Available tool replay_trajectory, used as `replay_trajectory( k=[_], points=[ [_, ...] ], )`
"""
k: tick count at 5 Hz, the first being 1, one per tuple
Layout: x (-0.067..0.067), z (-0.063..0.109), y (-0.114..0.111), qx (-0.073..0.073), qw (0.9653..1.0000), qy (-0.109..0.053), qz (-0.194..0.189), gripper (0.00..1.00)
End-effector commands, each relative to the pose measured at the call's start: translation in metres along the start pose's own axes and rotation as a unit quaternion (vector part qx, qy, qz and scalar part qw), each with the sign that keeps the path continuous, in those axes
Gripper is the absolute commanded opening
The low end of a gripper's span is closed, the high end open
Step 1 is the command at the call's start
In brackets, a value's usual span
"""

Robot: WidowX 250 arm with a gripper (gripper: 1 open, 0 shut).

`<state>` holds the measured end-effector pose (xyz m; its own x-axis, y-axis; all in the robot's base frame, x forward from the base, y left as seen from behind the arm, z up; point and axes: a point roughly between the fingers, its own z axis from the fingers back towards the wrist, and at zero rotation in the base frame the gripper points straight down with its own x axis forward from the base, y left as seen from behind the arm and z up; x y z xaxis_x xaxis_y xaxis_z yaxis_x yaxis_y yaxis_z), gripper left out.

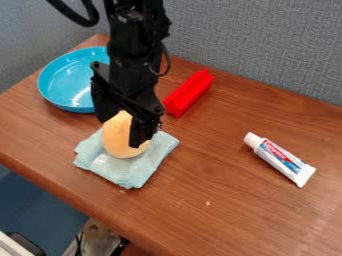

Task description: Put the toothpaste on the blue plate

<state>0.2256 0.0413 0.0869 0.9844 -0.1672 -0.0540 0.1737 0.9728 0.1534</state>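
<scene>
Toothpaste [281, 158] flat on table, cap toward upper left, long axis diagonal, tool [126, 118] jaws spread around orange object [119, 135]

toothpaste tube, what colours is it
The toothpaste is white with red and blue print, seen in the camera view.

Brown wooden bench [227, 190] against a grey-blue wall [254, 40].
Spreads out glossy and evenly lit beneath and to the right of the gripper [127, 128]; textured wall behind it; dim floor [34, 215] below the near edge, lower left.
</scene>
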Motion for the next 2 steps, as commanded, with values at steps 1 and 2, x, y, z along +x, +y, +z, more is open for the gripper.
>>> replay_trajectory(
  k=[1, 2],
  points=[
    [0.0067, 0.0085, 0.0064, 0.004, 0.9997, -0.020, 0.010, 1.00],
    [0.0068, 0.0075, 0.0064, 0.004, 0.9998, -0.018, 0.010, 1.00]
  ],
)
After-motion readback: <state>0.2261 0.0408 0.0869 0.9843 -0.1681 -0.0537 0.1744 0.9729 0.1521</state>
